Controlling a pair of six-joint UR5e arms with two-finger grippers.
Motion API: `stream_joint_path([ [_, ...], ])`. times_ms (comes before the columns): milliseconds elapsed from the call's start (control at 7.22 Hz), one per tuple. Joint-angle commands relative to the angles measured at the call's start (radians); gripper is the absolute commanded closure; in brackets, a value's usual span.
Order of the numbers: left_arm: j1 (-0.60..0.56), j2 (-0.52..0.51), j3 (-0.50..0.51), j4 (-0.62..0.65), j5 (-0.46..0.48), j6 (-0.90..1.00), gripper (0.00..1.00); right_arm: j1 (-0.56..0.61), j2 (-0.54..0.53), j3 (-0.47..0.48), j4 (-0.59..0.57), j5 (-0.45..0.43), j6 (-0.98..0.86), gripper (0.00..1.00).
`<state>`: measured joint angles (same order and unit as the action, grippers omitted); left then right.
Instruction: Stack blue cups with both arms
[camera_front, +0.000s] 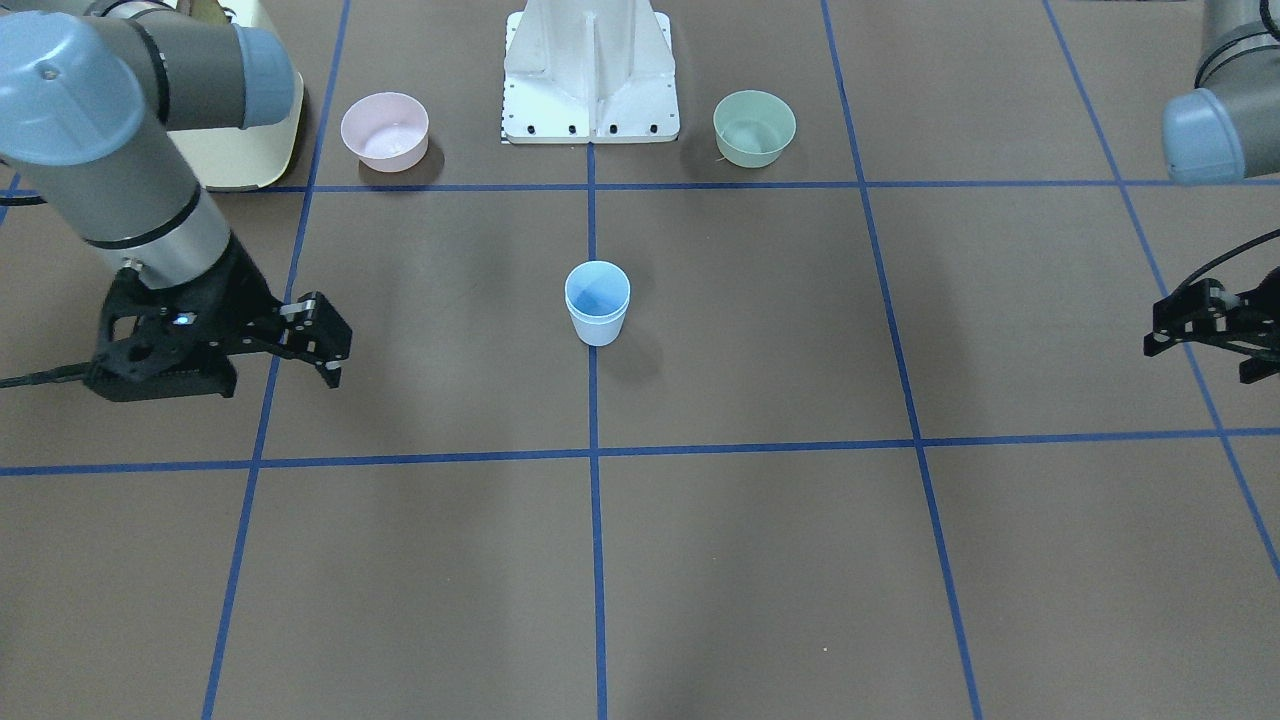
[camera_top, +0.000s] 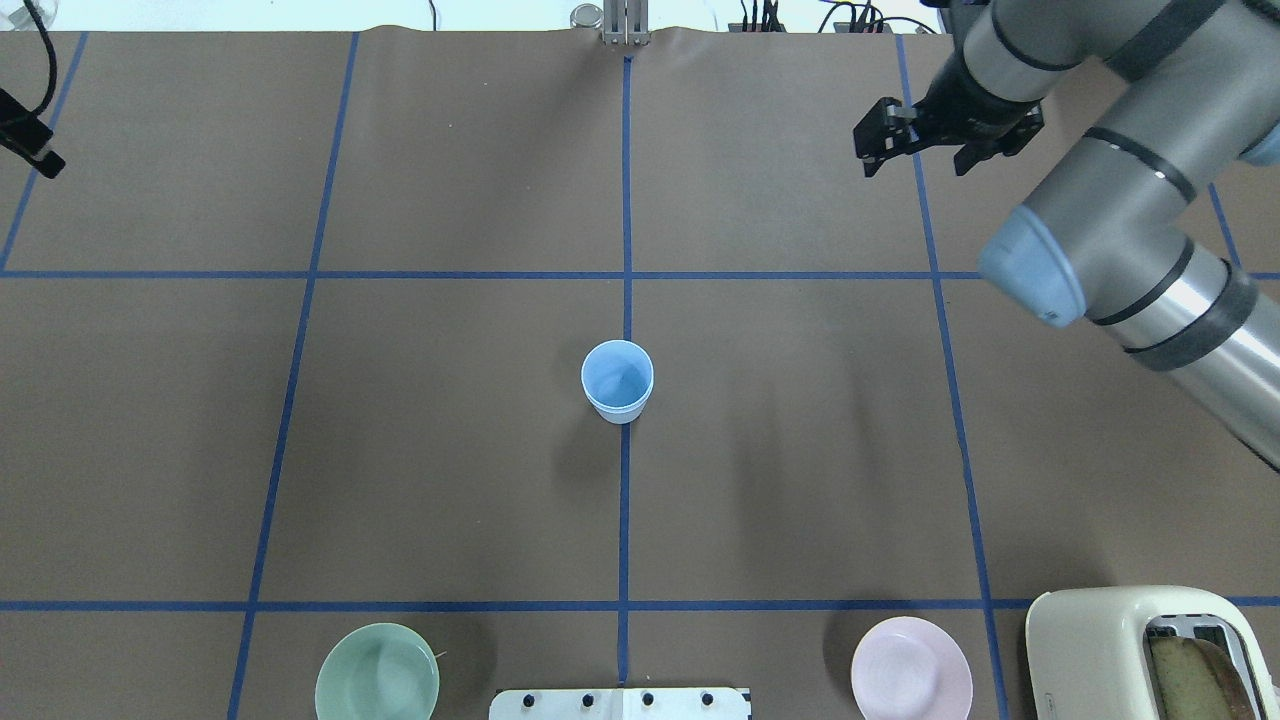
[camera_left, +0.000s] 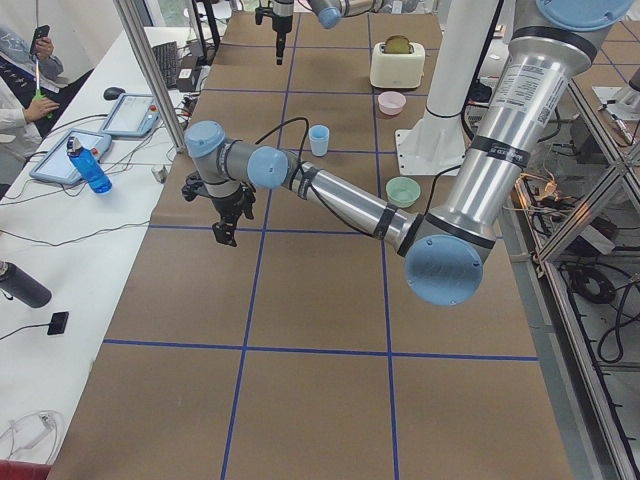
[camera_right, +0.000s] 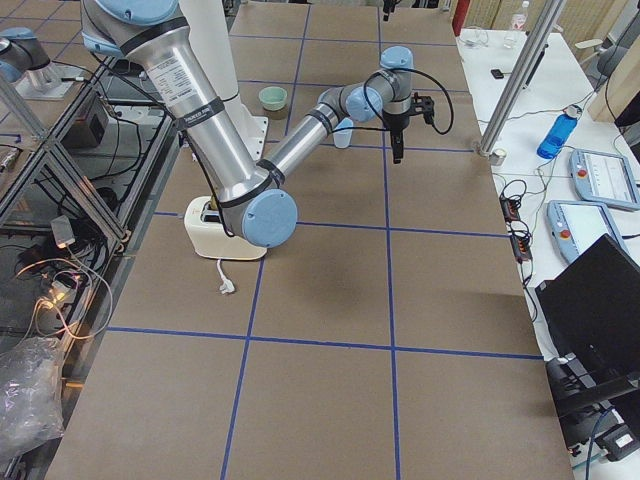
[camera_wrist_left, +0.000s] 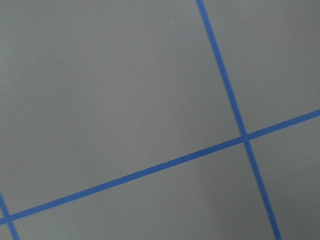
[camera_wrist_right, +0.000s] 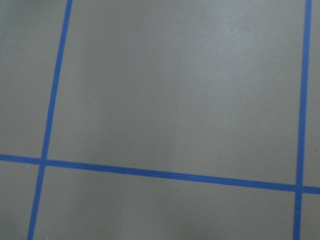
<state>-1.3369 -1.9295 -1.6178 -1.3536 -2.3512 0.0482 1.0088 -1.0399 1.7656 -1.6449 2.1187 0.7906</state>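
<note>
One light-blue cup shape (camera_front: 597, 303) stands upright on the centre tape line, also in the overhead view (camera_top: 617, 380). It shows a double rim, as of one blue cup nested inside the other. My right gripper (camera_front: 325, 350) hovers open and empty far to the cup's side, near the far right tape line in the overhead view (camera_top: 915, 160). My left gripper (camera_front: 1200, 350) is at the opposite table edge, open and empty, partly cut off in the overhead view (camera_top: 40, 160). Both wrist views show only brown table and blue tape.
A pink bowl (camera_front: 385, 130) and a green bowl (camera_front: 754, 127) stand either side of the white metal base (camera_front: 590, 75). A cream toaster (camera_top: 1140, 650) sits at the near right corner beside the pink bowl. Blue tape lines grid the brown table.
</note>
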Motion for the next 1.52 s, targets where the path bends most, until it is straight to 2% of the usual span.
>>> stream_joint_path([
  [0, -0.092, 0.029, 0.073, 0.001, 0.003, 0.172, 0.02, 0.208, -0.134, -0.002, -0.010, 0.143, -0.223, 0.00],
  [277, -0.117, 0.059, 0.090, -0.001, 0.006, 0.231, 0.02, 0.327, -0.268, -0.005, -0.018, 0.152, -0.416, 0.00],
  [554, -0.126, 0.083, 0.091, -0.001, 0.009, 0.231, 0.02, 0.454, -0.331, -0.002, -0.140, 0.156, -0.602, 0.00],
  [692, -0.146, 0.118, 0.088, -0.002, 0.007, 0.231, 0.02, 0.529, -0.386, 0.000, -0.156, 0.156, -0.722, 0.00],
  [1108, -0.151, 0.181, 0.069, -0.001, 0.001, 0.229, 0.02, 0.574, -0.550, 0.047, -0.142, 0.156, -0.737, 0.00],
  [1385, -0.153, 0.233, 0.032, -0.001, 0.000, 0.228, 0.02, 0.573, -0.586, 0.060, -0.141, 0.155, -0.737, 0.00],
])
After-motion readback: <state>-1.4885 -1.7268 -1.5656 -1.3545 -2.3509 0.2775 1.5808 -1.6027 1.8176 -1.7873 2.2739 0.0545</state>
